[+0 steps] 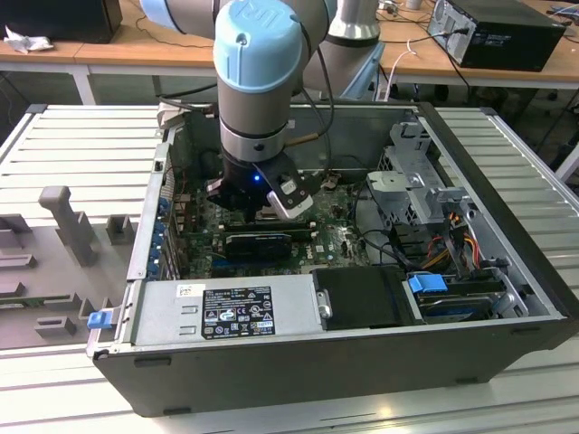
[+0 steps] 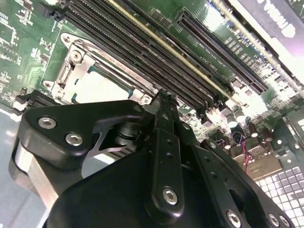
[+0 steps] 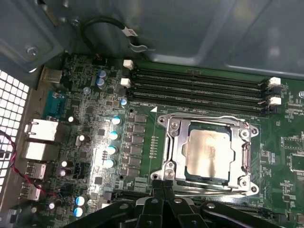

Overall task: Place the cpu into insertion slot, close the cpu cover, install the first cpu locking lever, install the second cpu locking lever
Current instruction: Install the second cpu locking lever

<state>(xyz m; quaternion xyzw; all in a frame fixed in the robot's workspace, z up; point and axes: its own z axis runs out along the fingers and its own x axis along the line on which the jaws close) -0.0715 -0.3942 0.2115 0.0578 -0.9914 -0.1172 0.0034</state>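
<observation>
In the first wrist view: white-clipped black memory slots (image 3: 199,88) run lengthwise above the socket. Cpu (image 3: 209,152) sits flat in the slot (image 3: 209,179), square, pale tan-silver, matte with a slight sheen, edges parallel to the memory slots. Cover (image 3: 173,142) is down over it, thin silver frame, chip showing through the window. A wire lever (image 3: 209,116) lies along the cover edge nearest the memory slots.

Tool (image 3: 164,187): black fingers pressed together, tips just beside the cover's near edge, holding nothing.

Exterior view: arm reaches down into the open metal case (image 1: 507,181), tool (image 1: 258,212) over the green board.
</observation>
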